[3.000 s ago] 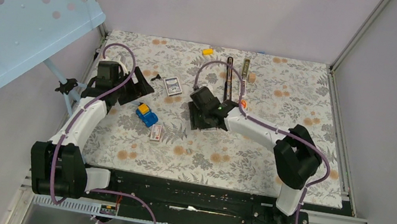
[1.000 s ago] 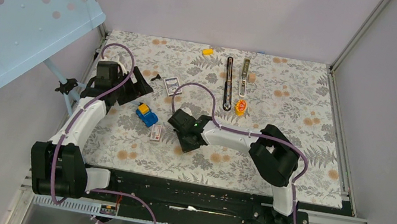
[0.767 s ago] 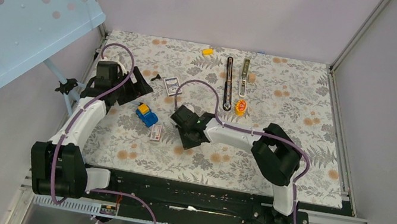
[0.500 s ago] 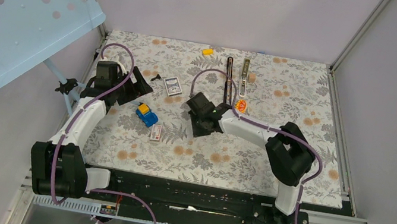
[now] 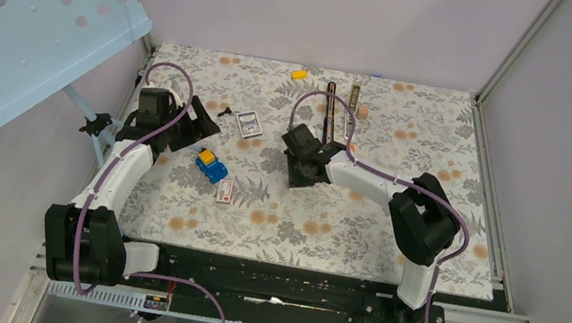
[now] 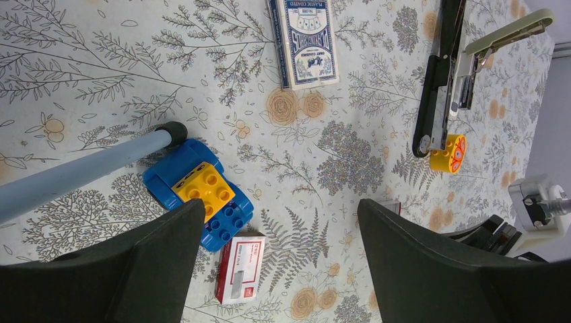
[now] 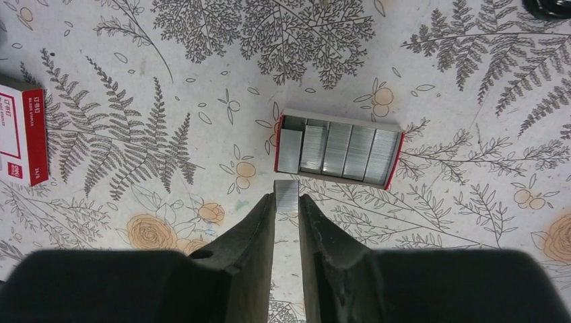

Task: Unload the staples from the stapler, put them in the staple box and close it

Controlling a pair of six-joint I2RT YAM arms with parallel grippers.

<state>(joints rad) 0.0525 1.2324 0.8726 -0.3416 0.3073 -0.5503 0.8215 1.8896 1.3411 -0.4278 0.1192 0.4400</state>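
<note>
The stapler lies open at the back of the mat, long and black, with its silvery metal rail beside it. It also shows in the left wrist view. My right gripper hovers in front of it, shut on a short strip of staples. In the right wrist view the gripper is just short of an open red staple box holding several strips. My left gripper is open and empty at the left; in its own view it is above the mat.
A blue and yellow toy car and a closed red-white staple box lie left of centre. A deck of playing cards, a yellow-orange round piece and a small yellow block lie farther back.
My right gripper has swung from the middle of the mat near the closed box back and to the right, toward the stapler. The left arm has not moved.
</note>
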